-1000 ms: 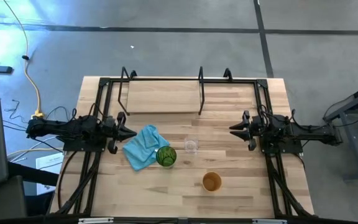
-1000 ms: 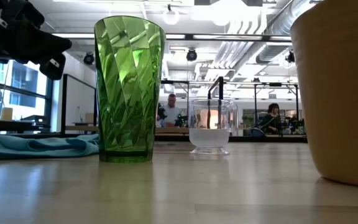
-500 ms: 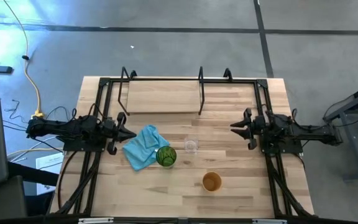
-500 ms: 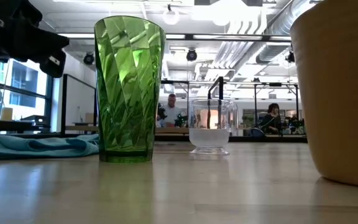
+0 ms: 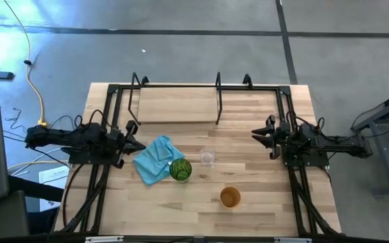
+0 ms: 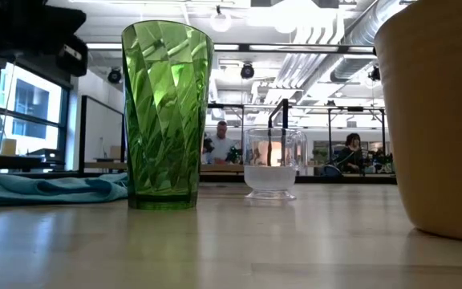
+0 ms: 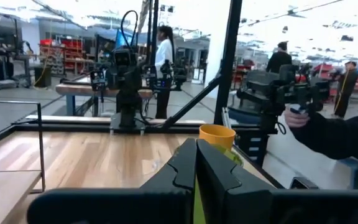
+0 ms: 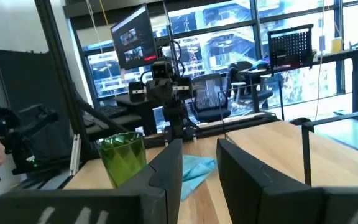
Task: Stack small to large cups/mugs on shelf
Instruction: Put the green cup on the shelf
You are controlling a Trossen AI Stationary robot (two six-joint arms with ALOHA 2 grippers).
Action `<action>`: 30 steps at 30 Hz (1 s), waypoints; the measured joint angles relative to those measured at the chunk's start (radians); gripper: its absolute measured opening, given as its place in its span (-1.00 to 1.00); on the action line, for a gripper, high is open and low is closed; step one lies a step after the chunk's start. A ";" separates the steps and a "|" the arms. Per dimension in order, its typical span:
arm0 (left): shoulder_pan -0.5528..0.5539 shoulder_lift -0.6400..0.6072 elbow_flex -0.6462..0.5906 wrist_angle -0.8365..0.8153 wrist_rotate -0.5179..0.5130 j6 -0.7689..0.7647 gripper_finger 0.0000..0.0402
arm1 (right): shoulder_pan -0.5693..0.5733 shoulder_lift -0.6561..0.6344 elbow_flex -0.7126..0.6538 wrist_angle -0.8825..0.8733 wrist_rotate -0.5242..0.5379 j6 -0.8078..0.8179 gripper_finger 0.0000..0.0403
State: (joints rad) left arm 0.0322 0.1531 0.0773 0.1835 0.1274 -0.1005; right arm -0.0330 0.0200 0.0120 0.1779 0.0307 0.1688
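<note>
Three cups stood apart on tabletop (image 5: 262, 209), none on shelf (image 5: 177, 104): green tumbler (image 5: 179, 169) beside blue cloth (image 5: 155, 158), clear glass cup (image 5: 208, 158), orange-tan cup (image 5: 229, 197). Left gripper (image 5: 140, 144) pressed together; right gripper (image 5: 254, 136) parted, holding nothing.

No text, label, brand, number or sign can be read anywhere in these views. The green tumbler (image 6: 167, 116), the small clear glass cup (image 6: 273, 163) and the orange-tan cup (image 5: 229, 197) carry no markings. A monitor (image 8: 132, 34) in the room beyond the table shows a lit screen, but nothing on it is legible.
</note>
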 joint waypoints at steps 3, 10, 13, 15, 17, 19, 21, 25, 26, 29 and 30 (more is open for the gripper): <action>0.000 0.093 0.081 0.001 0.012 0.017 -1.00 | 0.000 0.000 0.000 0.000 0.000 -0.020 -0.54; 0.000 0.312 0.314 -0.092 0.011 0.105 -1.00 | 0.000 0.000 0.000 -0.006 0.000 -0.035 -0.54; -0.001 0.416 0.430 -0.269 -0.051 0.108 -1.00 | 0.000 0.000 0.000 -0.029 0.000 -0.009 -0.54; -0.001 0.496 0.503 -0.389 -0.117 0.083 -1.00 | 0.000 0.000 0.000 -0.053 0.000 0.011 -0.54; 0.001 0.577 0.558 -0.471 -0.165 0.047 -1.00 | 0.000 0.000 0.000 -0.078 0.000 0.014 -0.54; 0.000 0.656 0.604 -0.514 -0.179 0.015 -1.00 | 0.000 0.000 0.000 -0.094 0.000 0.014 -0.54; 0.000 0.725 0.647 -0.541 -0.183 -0.012 -1.00 | 0.000 0.000 0.000 -0.095 0.000 0.015 -0.54; 0.000 0.855 0.749 -0.622 -0.184 -0.084 -1.00 | 0.000 0.000 0.000 -0.097 0.000 0.015 -0.54; 0.000 0.884 0.780 -0.651 -0.184 -0.103 -1.00 | 0.000 0.000 0.000 -0.100 0.000 0.015 -0.54; 0.000 0.963 0.879 -0.750 -0.178 -0.133 -1.00 | 0.000 0.000 0.000 -0.108 0.000 0.015 -0.54; 0.000 0.987 0.912 -0.784 -0.168 -0.132 -0.99 | 0.000 0.000 0.000 -0.111 0.000 0.015 -0.54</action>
State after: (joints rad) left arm 0.0322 1.1405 0.9894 -0.6003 -0.0402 -0.2325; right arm -0.0330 0.0204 0.0120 0.0667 0.0307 0.1835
